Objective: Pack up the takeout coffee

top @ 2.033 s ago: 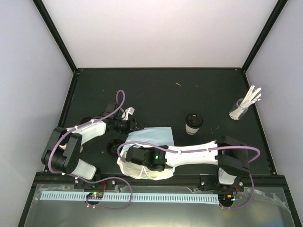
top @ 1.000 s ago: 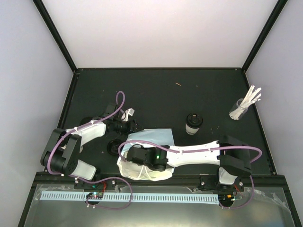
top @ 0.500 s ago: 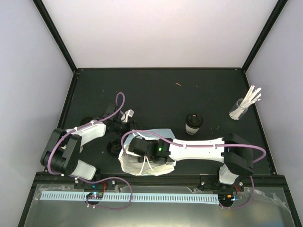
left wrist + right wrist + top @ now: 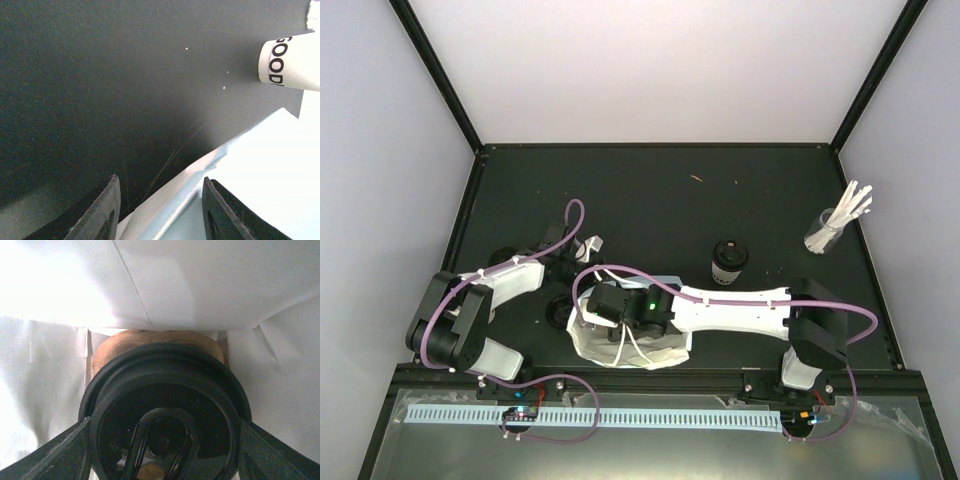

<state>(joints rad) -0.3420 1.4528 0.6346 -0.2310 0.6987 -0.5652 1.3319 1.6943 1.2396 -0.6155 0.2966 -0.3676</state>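
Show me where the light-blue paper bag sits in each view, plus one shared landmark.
Top external: the bag, low and left of centre, under the right arm.
Left wrist: lower right, its pale blue side beside the left fingers.
Right wrist: its white inside surrounds the lidded cup.
Landmark: the white printed cup beside the bag, absent from the right wrist view.

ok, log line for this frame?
phase: packing | right gripper: shut on lidded cup, inside bag, carrier beneath | left gripper: open around bag edge | second cup: upright on table
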